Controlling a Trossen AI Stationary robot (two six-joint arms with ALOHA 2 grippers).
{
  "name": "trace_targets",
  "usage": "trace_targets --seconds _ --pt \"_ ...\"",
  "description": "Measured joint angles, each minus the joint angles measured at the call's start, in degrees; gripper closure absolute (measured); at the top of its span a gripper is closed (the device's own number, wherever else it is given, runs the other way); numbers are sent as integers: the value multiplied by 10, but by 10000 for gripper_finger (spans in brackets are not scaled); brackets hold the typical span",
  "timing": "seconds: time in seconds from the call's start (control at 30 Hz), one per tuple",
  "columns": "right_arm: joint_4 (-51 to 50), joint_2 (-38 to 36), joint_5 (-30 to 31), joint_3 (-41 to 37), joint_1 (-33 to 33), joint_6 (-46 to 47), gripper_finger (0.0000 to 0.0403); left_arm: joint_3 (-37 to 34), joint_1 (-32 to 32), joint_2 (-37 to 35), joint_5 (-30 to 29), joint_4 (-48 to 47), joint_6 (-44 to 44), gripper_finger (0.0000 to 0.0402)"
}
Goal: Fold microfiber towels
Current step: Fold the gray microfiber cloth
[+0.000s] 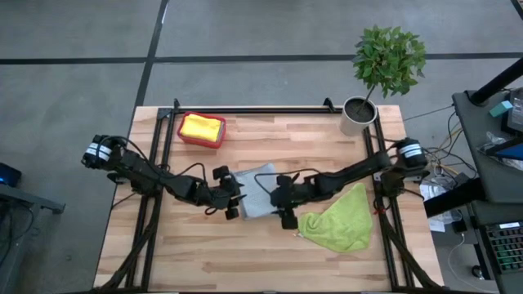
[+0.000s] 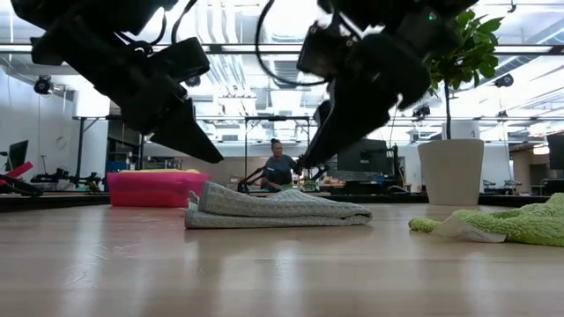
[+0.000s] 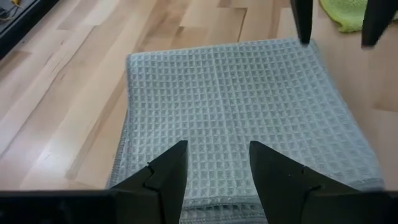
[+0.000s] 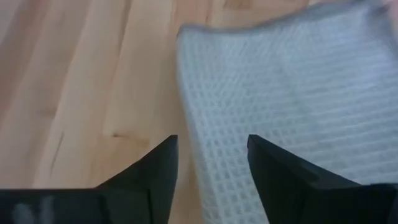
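Folded grey towel lies between, seemingly below, both tools.

Evenly and brightly lit from overhead. Glare from ceiling strips in the low view, turning both arms to dark silhouettes. Soft, short shadows under the grey towel on the table. Sharp weave in the left wrist view; blurred and washed out in the right wrist view.
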Motion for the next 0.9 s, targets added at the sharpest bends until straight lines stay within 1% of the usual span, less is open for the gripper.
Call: trace_targets --seconds 0.13,0.23,0.5,0.6,0.73,0.87,0.9 --pt "3 39 0 29 13 -12 195 0 0 0 0 0 -1 244" --pt "-2 61 0 44 18 -22 187 0 0 0 0 0 -1 244" --pt "2 82 2 54 16 -31 184 0 2 0 -6 0 8 244" --pt "8 88 2 54 16 -35 184 0 4 0 -19 0 16 244" --pt "27 113 3 54 16 -36 184 0 10 0 -22 0 19 244" --pt "42 130 31 54 16 -31 184 0 11 0 -23 0 19 244" --pt "44 134 29 54 15 -31 184 0 11 0 -23 0 19 244"
